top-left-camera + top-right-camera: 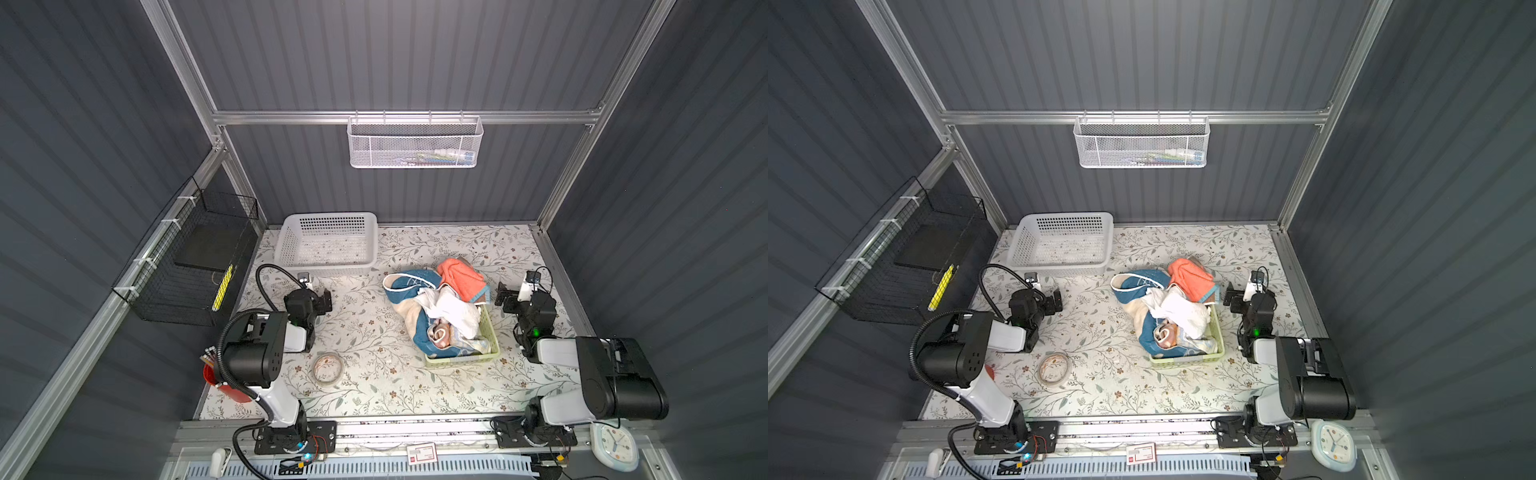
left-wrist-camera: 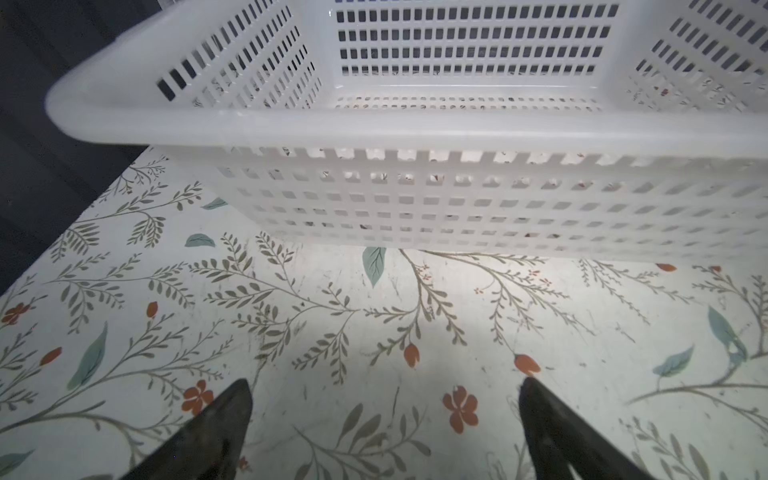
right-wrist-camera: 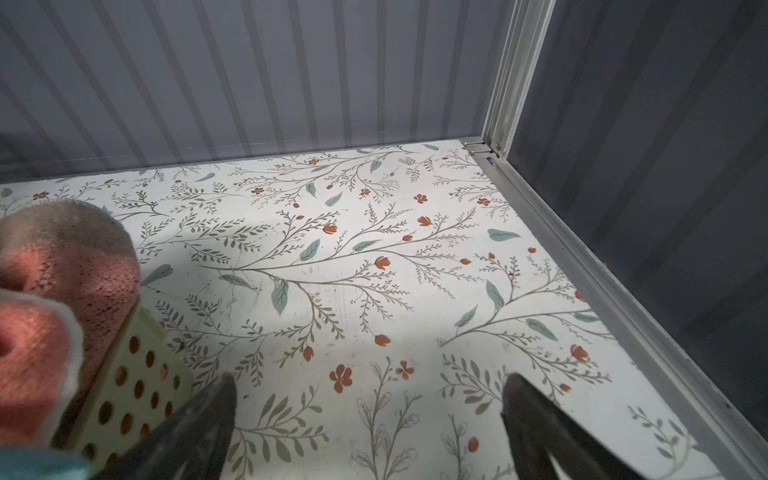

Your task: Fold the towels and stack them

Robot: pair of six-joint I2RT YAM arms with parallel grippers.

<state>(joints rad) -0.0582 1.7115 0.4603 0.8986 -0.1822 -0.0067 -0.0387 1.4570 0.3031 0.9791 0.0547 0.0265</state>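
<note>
Well, working across from the far left: a black wire rack (image 1: 187, 266) hangs on the side wall, well outside my left pincer (image 1: 323, 300), and a red cup (image 1: 214, 374) stands back by that arm's base. In the left wrist view the left pincer (image 2: 384, 384) has its fingers (image 2: 232, 415) spread wide apart over the floral table cover (image 2: 374, 316), gripping nothing. The white plastic basket (image 2: 374, 124) sits just ahead of its tips. A tape roll (image 1: 327, 368) lies back from the pincer, near the arm. The towels are heaped between the two pincers, nearer the right one, in and over a green basket (image 1: 457, 360). The blue towel (image 1: 409, 282) with its cream border spills out on the side facing the left pincer. The white towel (image 1: 455, 309) is crumpled on top, with a patterned towel (image 1: 440, 334) bunched below it, too folded to read. The coral-orange towel (image 1: 461, 272) lies on the side closest to my right pincer (image 1: 505, 297). That pincer (image 3: 369, 380) is also spread wide over the table cover and holds nothing. The coral towel (image 3: 62, 266) and the basket corner (image 3: 137, 374) are just beside one finger; I cannot tell if they touch. A clock (image 1: 615, 446) lies far back, past the right arm's base.
</note>
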